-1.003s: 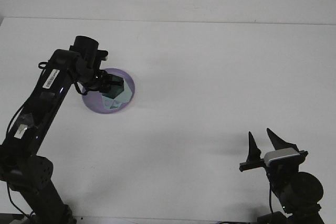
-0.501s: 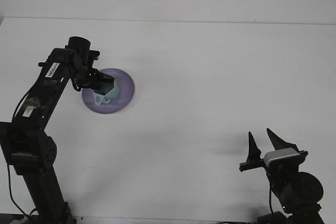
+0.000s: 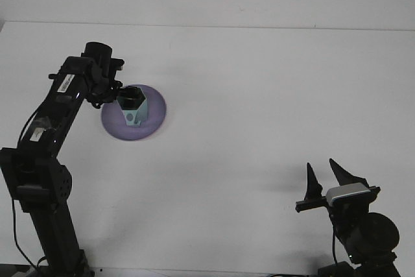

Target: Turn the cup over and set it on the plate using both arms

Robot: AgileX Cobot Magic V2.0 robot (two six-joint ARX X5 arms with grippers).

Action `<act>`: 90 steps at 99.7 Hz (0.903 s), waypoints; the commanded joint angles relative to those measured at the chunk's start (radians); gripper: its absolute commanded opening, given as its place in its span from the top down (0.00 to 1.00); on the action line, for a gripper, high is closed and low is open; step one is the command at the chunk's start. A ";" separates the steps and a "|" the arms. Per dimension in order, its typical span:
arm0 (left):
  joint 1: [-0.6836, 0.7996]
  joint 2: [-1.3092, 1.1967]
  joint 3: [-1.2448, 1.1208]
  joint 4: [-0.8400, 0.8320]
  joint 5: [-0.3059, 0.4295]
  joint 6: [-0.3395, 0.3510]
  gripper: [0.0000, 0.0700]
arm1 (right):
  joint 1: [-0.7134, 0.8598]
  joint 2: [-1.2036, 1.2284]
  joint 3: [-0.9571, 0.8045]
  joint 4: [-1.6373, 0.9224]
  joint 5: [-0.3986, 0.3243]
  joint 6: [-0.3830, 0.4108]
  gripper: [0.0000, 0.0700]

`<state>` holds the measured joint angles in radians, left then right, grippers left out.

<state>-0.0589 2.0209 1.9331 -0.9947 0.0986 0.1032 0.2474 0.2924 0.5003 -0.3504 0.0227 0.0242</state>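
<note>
On the purple plate (image 3: 150, 126), left-centre of the white surface (image 3: 259, 95), sits the pale green cup (image 3: 133, 107). Cup is upright, dark faceted mouth facing up toward the camera, base down on the plate, roughly in the plate's middle-left part. Plate lies flat, round, its right and lower rim bare. Left gripper (image 3: 115, 98) is just beside the cup's upper left edge, over the plate's left rim; its jaws are hidden in dark hardware against the cup's dark opening, so cannot tell whether they are spread or pinching the cup, or even touching it. Left arm (image 3: 55, 111) runs from the bottom left corner up and right to the plate, white labels on its link. Right gripper (image 3: 327, 180) is at bottom right, well apart from plate and cup, pointing up, jaws spread with a clear gap between the two dark tips, nothing between them. A grey block sits just below them.
</note>
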 commanded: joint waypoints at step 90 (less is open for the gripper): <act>0.029 -0.738 -0.004 -0.090 -0.001 -0.034 0.98 | 0.001 0.003 0.006 0.006 0.003 0.013 0.48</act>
<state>-0.0303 1.3231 2.0079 -1.1137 0.0994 0.0616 0.2474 0.2924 0.5003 -0.3515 0.0231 0.0242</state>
